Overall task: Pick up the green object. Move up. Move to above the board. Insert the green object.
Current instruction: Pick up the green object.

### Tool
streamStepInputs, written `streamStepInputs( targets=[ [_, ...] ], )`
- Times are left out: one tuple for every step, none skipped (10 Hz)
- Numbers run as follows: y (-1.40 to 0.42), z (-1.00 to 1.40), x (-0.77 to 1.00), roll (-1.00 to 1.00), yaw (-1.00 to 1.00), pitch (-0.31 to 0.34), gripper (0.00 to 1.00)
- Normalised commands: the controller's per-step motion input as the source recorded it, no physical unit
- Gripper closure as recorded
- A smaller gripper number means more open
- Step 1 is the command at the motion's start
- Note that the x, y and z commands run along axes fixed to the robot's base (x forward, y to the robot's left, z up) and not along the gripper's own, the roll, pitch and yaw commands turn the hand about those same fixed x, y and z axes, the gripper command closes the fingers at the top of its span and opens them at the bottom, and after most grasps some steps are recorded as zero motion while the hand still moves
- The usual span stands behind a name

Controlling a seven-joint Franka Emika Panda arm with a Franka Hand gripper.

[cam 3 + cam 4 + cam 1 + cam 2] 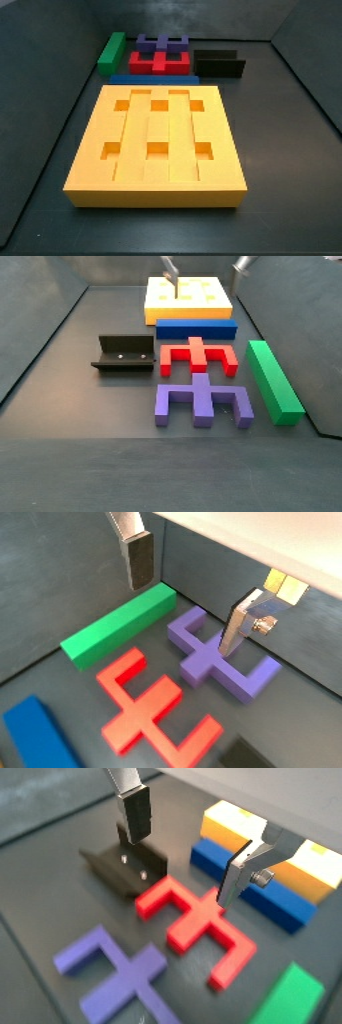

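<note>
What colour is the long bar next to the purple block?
Green. The bar shows best in a side view; the tool hangs open above the loose blocks.

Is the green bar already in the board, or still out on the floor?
Out: green object lies flat on the floor, apart from the board; gripper open, empty.

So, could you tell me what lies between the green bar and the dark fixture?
In a side view, the red notched block lies between the green object and the fixture. The gripper is open above the loose blocks.
</note>
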Motion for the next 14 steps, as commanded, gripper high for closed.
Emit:
streamStepInputs(
  targets=[
    [0.35, -0.45, -0.85, 0.00, -0.04, -0.073, 0.00],
    [0.37, -0.45, -0.77, -0.02, -0.02, -0.040, 0.00],
    [0.20, -0.52, -0.85, 0.00, -0.04, -0.077, 0.00],
    [0.00, -0.57, -0.78, 0.06, 0.00, -0.104, 0.00],
    [-0.18, -0.63, -0.62, 0.20, 0.00, -0.009, 0.00],
    [-0.08, -0.68, -0.61, 0.18, 0.00, 0.000, 0.00],
    [0.00, -0.63, -0.55, 0.14, 0.00, -0.057, 0.00],
    [0.00, -0.43, -0.24, 0.11, 0.04, 0.000, 0.00],
    [0.04, -0.48, -0.32, 0.11, -0.11, 0.030, 0.00],
    [0.10, -0.48, -0.28, 0.04, -0.07, 0.000, 0.00],
    [0.17, -0.40, -0.13, 0.03, 0.00, 0.019, 0.00],
    [0.26, -0.43, -0.20, 0.04, -0.01, 0.074, 0.00],
    [0.19, -0.38, -0.11, 0.03, -0.01, 0.090, 0.00],
    [0.00, -0.23, -0.03, 0.00, -0.03, 0.051, 0.00]
  ],
)
